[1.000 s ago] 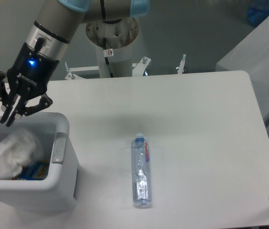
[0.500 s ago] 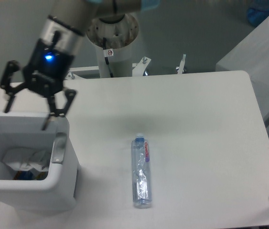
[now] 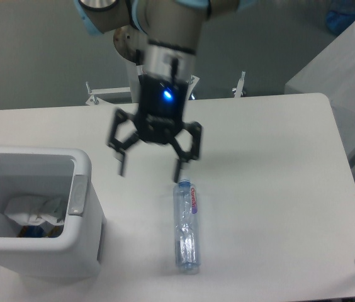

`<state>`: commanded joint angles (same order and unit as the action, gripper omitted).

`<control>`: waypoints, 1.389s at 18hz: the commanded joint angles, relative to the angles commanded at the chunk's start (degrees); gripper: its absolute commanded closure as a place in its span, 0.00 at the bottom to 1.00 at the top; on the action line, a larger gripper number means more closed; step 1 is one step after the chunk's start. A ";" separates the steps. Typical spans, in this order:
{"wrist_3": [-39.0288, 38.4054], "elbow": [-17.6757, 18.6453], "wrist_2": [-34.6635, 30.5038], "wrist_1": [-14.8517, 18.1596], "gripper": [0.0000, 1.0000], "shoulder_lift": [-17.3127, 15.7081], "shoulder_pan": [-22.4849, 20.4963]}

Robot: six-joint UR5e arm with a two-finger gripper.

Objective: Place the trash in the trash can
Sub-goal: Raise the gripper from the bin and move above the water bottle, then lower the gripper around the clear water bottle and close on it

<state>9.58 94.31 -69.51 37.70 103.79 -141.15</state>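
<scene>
- Nearest the camera, at the left front of the white table (image 3: 278, 189): boxy white plastic trash can (image 3: 83, 251) with rounded corners, thick rim and a grey tab (image 3: 77, 195) on its right wall, mouth open upward to take drops from above.
- Down inside it: crumpled white-and-clear plastic wrapper (image 3: 33, 211), already binned, resting on something blue and barely visible.
- To the right of the can, apart from it, flat on the table: long crushed clear plastic bottle (image 3: 187, 226) with blue cap and red-lettered label, lying lengthwise, cap end pointing away; the one piece of trash left outside.
- Just beyond the cap end, above the table: black two-finger gripper (image 3: 151, 165), blue light lit on its body, fingers spread wide and holding nothing, right fingertip (image 3: 177, 177) still high above the level of the cap.
- Probable reason for that pose: lining up over the bottle for a grasp; likely needs to shift nearer along the body first.
- Farthest back: grey arm base (image 3: 146, 69) behind the table edge.
</scene>
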 joint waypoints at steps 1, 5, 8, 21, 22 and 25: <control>0.00 -0.26 -1.14 0.00 0.00 1.23 0.00; 0.18 -0.36 -7.82 0.26 0.00 5.80 0.26; 0.18 -0.27 -9.49 0.26 0.00 8.79 0.44; 3.60 -6.24 -13.28 0.09 0.00 21.54 4.57; 3.60 -6.24 -13.37 0.09 0.00 21.98 4.66; 4.04 -6.24 -14.07 0.00 0.00 23.03 4.66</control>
<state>13.62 88.07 -83.58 37.71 126.82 -136.49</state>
